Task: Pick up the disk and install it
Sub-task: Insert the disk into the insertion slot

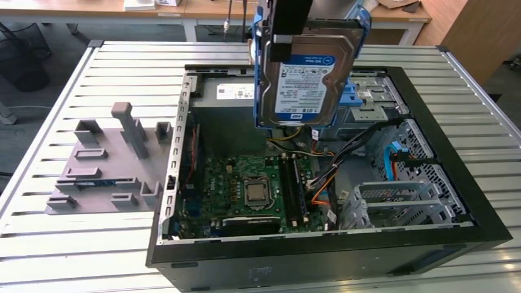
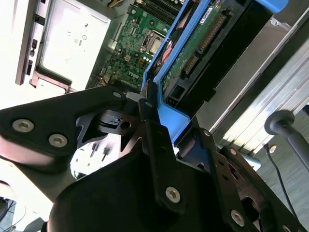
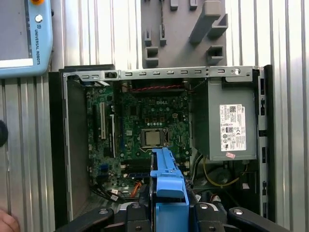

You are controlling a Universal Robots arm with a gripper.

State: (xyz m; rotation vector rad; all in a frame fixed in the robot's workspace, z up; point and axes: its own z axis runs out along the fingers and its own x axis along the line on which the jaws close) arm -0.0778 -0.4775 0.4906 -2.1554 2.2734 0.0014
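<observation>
The disk (image 1: 305,79), silver with a white and blue label and a blue plastic frame, hangs upright in the air above the open computer case (image 1: 456,201), over its back half. My gripper (image 1: 285,43) comes down from above and is shut on the disk's upper edge. In the second wrist view the black fingers (image 2: 153,126) clamp the blue frame, and the disk's (image 2: 195,41) green circuit board side shows. The first wrist view looks down past the disk's blue frame (image 3: 166,179), held in the gripper (image 3: 169,212), into the case.
Inside the case lie the motherboard (image 1: 252,189), a grey power supply (image 1: 228,94) and metal drive bays with a blue latch piece (image 1: 350,94). A grey holder fixture (image 1: 106,165) stands on the slatted table at the exterior view's left. A teach pendant (image 3: 24,38) and a hand (image 3: 6,223) are near the case.
</observation>
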